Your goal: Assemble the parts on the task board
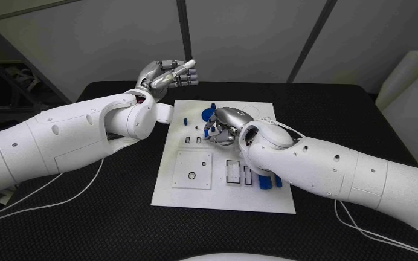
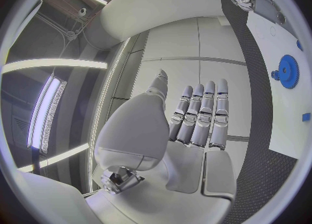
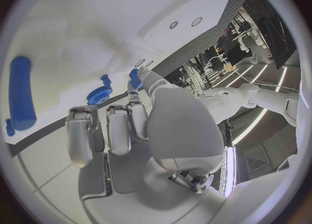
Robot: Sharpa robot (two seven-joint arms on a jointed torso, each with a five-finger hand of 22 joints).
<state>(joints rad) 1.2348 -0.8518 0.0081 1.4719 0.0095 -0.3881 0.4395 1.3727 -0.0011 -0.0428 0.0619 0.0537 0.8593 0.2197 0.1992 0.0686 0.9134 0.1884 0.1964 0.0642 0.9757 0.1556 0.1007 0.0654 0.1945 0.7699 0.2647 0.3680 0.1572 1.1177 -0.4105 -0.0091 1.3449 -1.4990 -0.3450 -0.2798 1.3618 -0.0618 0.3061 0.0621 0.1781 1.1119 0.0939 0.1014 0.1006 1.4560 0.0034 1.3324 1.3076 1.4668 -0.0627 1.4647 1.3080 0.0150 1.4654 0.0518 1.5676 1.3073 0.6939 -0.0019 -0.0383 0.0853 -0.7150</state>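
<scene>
The white task board (image 1: 218,197) lies in the middle of the black table. My left hand (image 1: 167,74) is raised beyond the board's far left corner, fingers straight and apart from the thumb, holding nothing; its palm (image 2: 195,125) is bare. My right hand (image 1: 225,127) hovers over the board's far half with its fingers (image 3: 117,125) curled down. A blue gear (image 1: 209,114) (image 3: 99,95) lies just past those fingertips, and a small blue part (image 3: 134,78) sits between thumb and finger; whether it is gripped is unclear. A blue peg (image 3: 21,99) lies loose on the board (image 3: 78,26).
More blue parts (image 1: 264,181) lie at the board's near right, partly under my right forearm. A square inset (image 1: 192,169) and narrow slots (image 1: 234,172) mark the near half. Thin cables (image 1: 61,194) trail on the table beside the board.
</scene>
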